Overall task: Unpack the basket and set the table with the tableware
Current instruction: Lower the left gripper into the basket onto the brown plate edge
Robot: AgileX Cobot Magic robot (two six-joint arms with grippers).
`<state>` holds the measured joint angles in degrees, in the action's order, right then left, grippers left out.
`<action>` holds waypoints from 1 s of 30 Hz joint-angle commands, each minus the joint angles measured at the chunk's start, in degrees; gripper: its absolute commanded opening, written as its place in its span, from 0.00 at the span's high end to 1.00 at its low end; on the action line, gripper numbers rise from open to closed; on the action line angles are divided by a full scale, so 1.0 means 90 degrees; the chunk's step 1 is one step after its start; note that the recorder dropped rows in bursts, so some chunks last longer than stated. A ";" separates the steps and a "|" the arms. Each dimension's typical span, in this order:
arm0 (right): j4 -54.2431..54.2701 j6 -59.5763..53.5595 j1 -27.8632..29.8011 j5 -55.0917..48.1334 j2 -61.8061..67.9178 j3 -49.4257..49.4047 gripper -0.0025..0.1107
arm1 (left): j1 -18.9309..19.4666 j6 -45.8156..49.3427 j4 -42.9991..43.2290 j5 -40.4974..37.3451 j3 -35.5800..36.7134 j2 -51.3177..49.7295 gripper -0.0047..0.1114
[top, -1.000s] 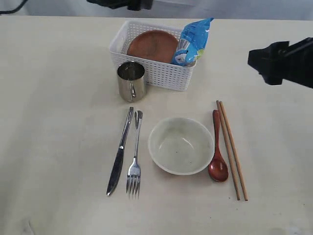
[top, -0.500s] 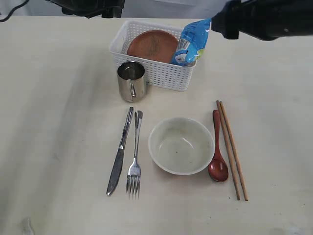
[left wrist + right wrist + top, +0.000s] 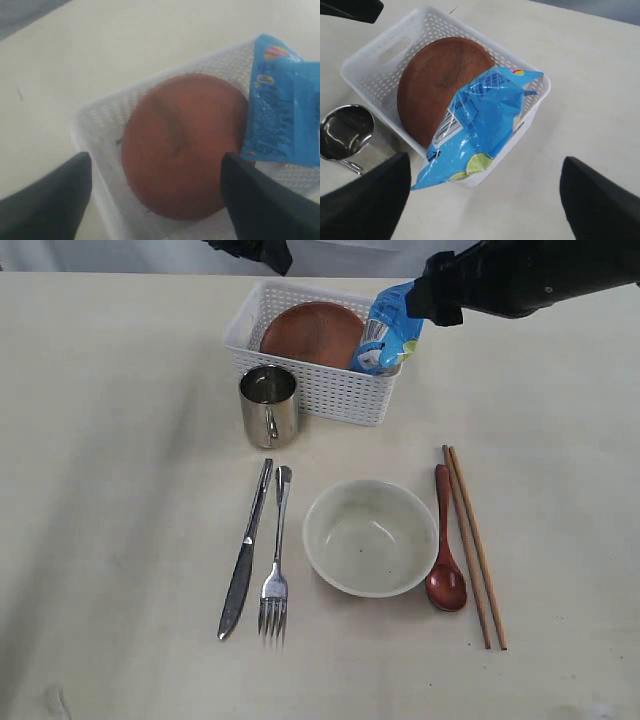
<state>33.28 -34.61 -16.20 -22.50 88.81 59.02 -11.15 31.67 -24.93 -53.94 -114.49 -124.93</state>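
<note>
Left wrist view: my left gripper [image 3: 156, 167], wide open and empty, hangs over the round red-brown plate [image 3: 175, 140] in the white mesh plastic basket [image 3: 100, 107], while my equally open, empty right gripper [image 3: 485, 165] crowds the blue snack bag [image 3: 485, 120], so I fear the arms could collide.

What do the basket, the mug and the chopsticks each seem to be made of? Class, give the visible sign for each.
The basket: white plastic by the look, matt, moulded with rows of small holes.
The mug: metal, probably steel, polished, with bright reflections on its side.
The chopsticks: likely wood, plain dull brown, though bamboo cannot be ruled out.
</note>
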 commanded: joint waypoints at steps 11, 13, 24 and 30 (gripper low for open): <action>-0.0373 0.0054 0.1480 -0.0497 -0.0021 -0.0064 0.31 | 0.0029 0.1820 -0.0202 -0.1152 -0.1317 -0.1160 0.39; -0.0361 0.0042 0.1584 -0.0510 -0.0021 -0.0064 0.31 | 0.0029 0.1864 -0.0115 -0.1010 -0.1317 -0.1181 0.39; -0.0361 0.0013 0.1585 -0.0510 -0.0021 -0.0064 0.31 | -0.0027 0.1888 -0.0095 -0.0348 -0.1317 -0.1503 0.42; -0.0347 0.0015 0.1585 -0.0484 -0.0021 -0.0064 0.31 | -0.0079 0.1828 -0.0019 0.0077 -0.1317 -0.1626 0.42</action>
<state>29.94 -34.25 -2.36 -26.96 88.81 58.56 -11.49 48.87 -25.27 -55.49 -126.13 -139.48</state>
